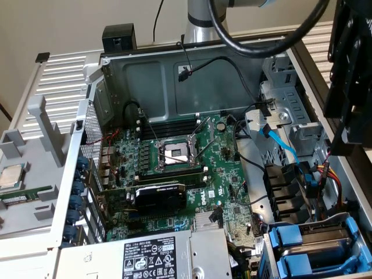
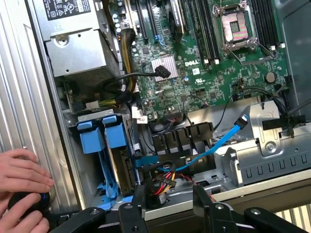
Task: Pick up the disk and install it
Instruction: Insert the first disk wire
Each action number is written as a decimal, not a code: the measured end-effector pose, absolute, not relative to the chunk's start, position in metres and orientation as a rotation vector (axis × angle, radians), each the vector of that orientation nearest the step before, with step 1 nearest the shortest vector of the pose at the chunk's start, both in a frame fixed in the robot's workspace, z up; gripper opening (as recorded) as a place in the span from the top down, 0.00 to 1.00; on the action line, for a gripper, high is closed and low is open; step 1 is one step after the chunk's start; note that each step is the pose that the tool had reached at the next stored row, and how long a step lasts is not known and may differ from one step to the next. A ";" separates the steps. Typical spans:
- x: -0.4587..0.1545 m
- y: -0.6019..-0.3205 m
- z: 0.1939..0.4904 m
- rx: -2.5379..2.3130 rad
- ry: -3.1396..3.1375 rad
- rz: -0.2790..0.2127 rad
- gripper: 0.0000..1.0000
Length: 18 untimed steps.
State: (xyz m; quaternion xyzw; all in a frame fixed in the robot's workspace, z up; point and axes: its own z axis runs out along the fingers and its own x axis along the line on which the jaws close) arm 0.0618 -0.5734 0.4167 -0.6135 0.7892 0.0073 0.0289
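The open computer case (image 1: pixel 116 75) is holding the Dell motherboard (image 1: pixel 192 168). Just beside the motherboard, next to the power supply (image 2: pixel 77 43), the disk (image 2: pixel 115 135) is sitting slotted in its blue carrier. The end effector (image 2: pixel 170 208) is hovering near the disk but apart from it, off the motherboard's edge, its jaws standing wide and gripping nothing. A person's hand (image 2: pixel 22 174) is resting outside the case wall.

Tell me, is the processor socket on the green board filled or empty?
Empty: the socket shows its bare, shiny contacts, and no chip sits in it.
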 end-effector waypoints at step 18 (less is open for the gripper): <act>0.063 -0.572 0.408 -1.686 2.572 0.008 0.41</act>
